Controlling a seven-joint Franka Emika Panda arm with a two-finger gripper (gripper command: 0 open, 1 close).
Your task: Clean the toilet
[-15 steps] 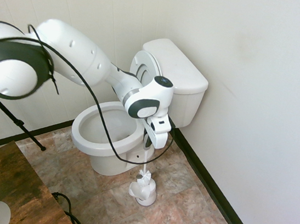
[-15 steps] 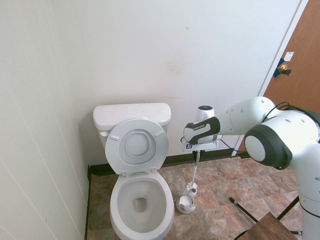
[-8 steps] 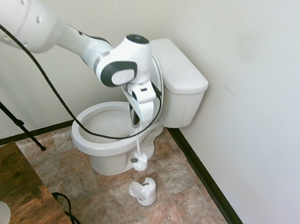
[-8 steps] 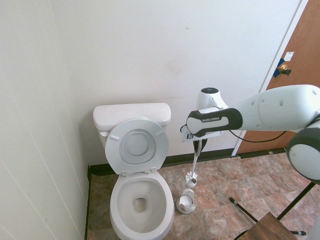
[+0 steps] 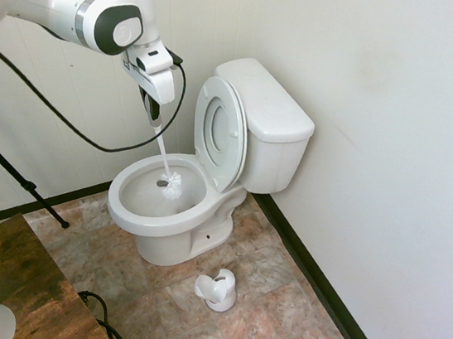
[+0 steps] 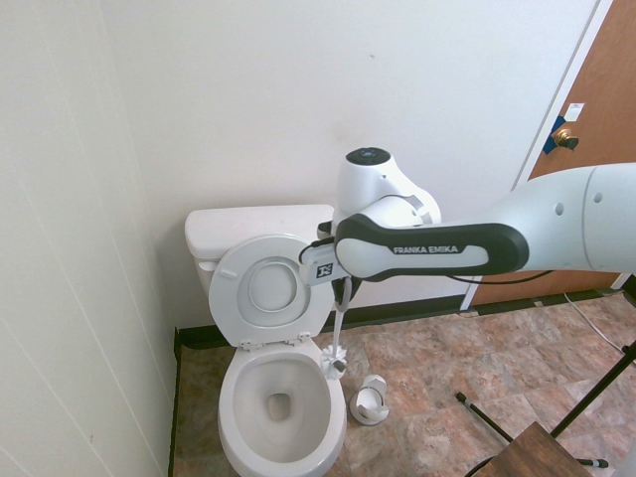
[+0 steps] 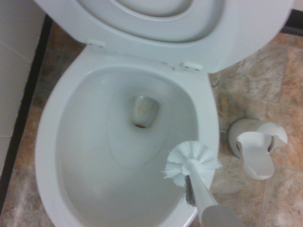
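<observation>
On the arm (image 6: 556,224) I can read "FRANKA EMIKA" in light letters along the dark panel of the wrist link, and a small dark logo sits on the white hand housing. A white tag (image 6: 574,112) hangs on the door, but its print is too small for me to make out.

Nearest my wrist camera is the toilet brush (image 7: 194,168) — white bristles with a darker tuft at one side. My gripper (image 5: 152,111) has its fingers closed on the handle, which slants down to the head. The head hangs above the rim on the side toward the brush holder (image 7: 255,142).

The toilet (image 7: 47,142) lies below, its seat and lid raised and leaning back by the tank (image 5: 273,100). A brownish mark shows at the drain of the bowl. The holder stands upright on the mottled tile floor beside the toilet, apart from it, its front cut open.

In the first exterior view a dark wooden table (image 5: 27,289) takes up the near corner. Beyond the toilet are the pale walls with dark baseboard (image 5: 320,282), and farther off, the brown door (image 6: 596,129) with a brass knob (image 6: 565,139) and something blue behind it.
</observation>
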